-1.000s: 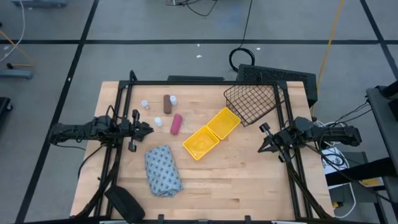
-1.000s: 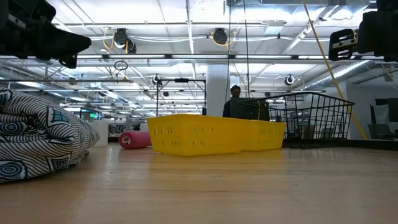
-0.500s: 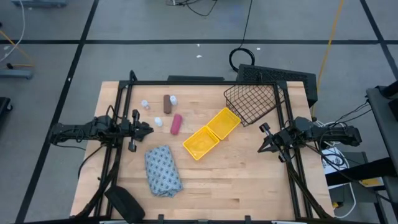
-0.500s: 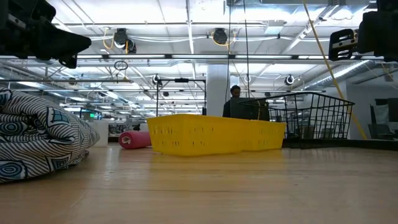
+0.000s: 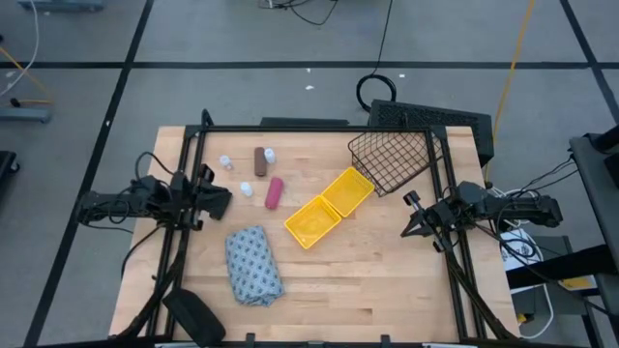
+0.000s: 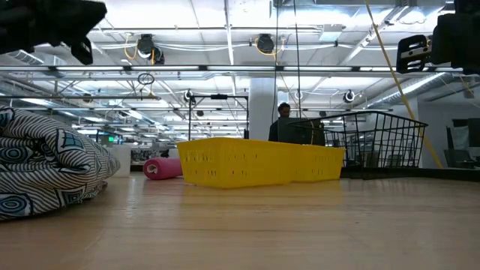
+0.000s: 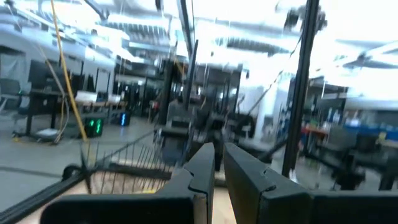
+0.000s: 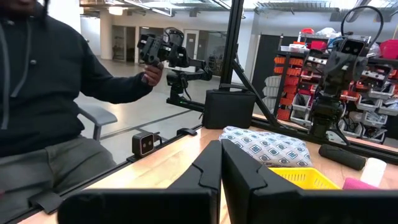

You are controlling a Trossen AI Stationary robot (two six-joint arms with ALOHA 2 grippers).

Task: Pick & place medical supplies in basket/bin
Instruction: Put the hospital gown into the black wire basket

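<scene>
The grey-blue patterned cloth bundle (image 5: 253, 264) lies on the wooden table near the front left. Behind it lie a pink cylinder (image 5: 274, 192), a brown cylinder (image 5: 259, 161) and tiny white bottles (image 5: 225, 162). The yellow two-compartment bin (image 5: 329, 206) sits mid-table. The black wire basket (image 5: 395, 158) stands tilted at the far right. My left gripper (image 5: 221, 198) hangs shut above the table's left edge, tipped upward and touching nothing. At the right edge, my right gripper (image 5: 411, 215) is also shut and holds nothing.
A flat black box (image 5: 430, 121) lies behind the basket. A dark oblong object (image 5: 193, 314) sits at the near left corner. Black frame rails (image 5: 184, 184) run along both table sides. A seated person (image 8: 56, 93) shows beyond the table's near side, holding a device.
My left gripper has risen a little and tipped its fingers upward, rolling slightly, while staying shut. Nothing on the table has moved.
</scene>
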